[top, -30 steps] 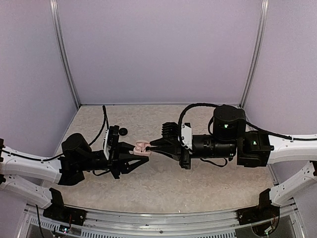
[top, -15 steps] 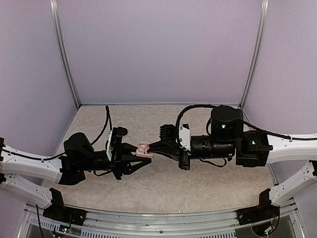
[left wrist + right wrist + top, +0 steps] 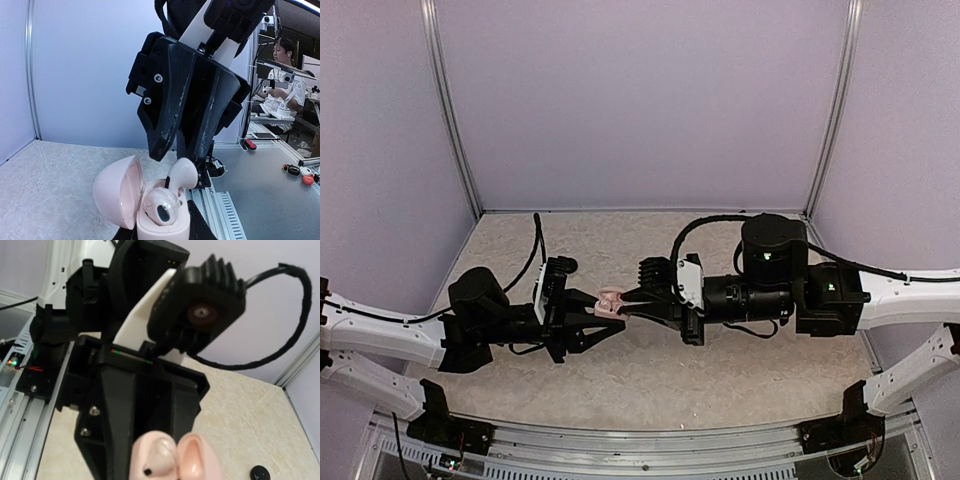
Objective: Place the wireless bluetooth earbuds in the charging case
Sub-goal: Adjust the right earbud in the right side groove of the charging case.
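Note:
The pink charging case hangs above the table with my left gripper shut on its base. In the left wrist view the case stands open, lid swung left. One pale earbud sits in its well. A second pale earbud stands over the other well, pinched between the black fingers of my right gripper, which comes in from the right. In the right wrist view the case lid and a pale rounded piece with a black dot fill the bottom edge.
A small black round thing lies on the speckled table behind the left gripper, also in the right wrist view. Purple walls close in the back and both sides. A metal rail runs along the near edge.
The right arm has sunk slightly, keeping its fingers at the case. The left gripper with the case shifted slightly right, then held still.

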Motion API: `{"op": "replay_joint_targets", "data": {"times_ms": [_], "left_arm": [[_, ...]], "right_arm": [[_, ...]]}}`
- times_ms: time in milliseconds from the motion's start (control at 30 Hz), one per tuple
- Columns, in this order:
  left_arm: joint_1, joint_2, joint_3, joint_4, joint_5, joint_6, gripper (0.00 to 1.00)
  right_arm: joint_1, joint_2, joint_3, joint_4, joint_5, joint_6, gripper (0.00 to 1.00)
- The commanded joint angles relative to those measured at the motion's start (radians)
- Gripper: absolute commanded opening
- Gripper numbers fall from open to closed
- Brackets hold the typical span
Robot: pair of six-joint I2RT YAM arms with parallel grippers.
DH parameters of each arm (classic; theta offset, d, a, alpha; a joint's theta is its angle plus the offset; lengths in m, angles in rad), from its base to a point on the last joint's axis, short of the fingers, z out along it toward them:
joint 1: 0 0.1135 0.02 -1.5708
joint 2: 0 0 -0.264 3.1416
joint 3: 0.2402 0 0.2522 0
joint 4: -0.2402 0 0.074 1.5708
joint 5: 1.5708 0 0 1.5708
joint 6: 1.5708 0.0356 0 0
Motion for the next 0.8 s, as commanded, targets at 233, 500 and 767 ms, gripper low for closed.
{"op": "replay_joint_targets", "data": {"times_ms": [233, 500, 767], "left_arm": [[0.005, -0.003, 0.004, 0.069, 0.015, -0.015, 0.07], [0.016, -0.011, -0.007, 0.091, -0.041, -0.028, 0.07], [0.017, -0.02, -0.015, 0.089, -0.133, -0.021, 0.07]], "right_arm": [[0.01, -0.046, 0.017, -0.029, 0.121, 0.002, 0.26], [0.01, -0.046, 0.024, -0.029, 0.123, 0.027, 0.27], [0.012, -0.029, 0.042, -0.006, 0.055, 0.114, 0.21]]}}
